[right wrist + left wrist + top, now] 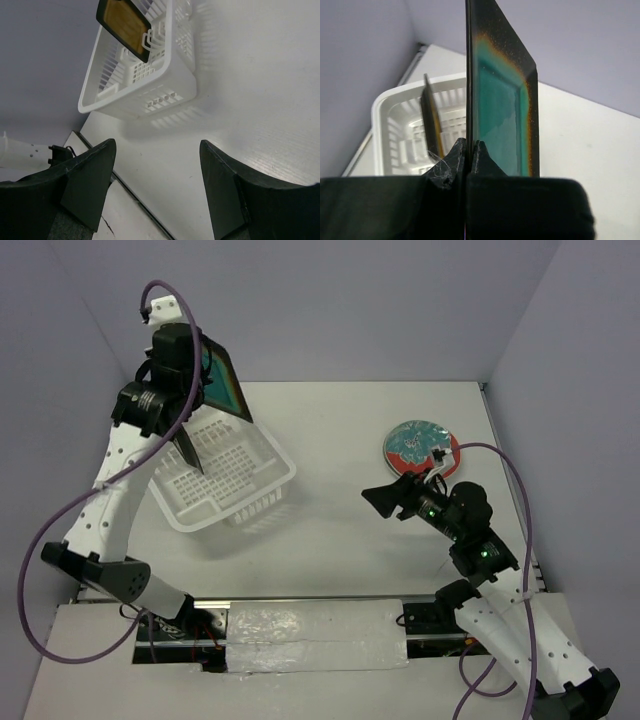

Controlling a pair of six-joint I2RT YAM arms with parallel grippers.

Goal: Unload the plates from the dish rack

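While pinching teal-centred plate [225,380] in left end effector [470,147] above dish rack [283,468], ten o'clock, left amber-centred plate [124,22] racked; had round plate [415,445] down at two o'clock, right end effector [157,147] agape, empty.

I am reaching my left arm up and forward, elbow bent, and my left gripper [470,150] is pressing its fingers together on the edge of the teal-centred plate [502,115], carrying it in the air. I am holding my right arm low and folded, and my right gripper [156,150] is pointing leftward, jaws spread wide, gripping nothing.
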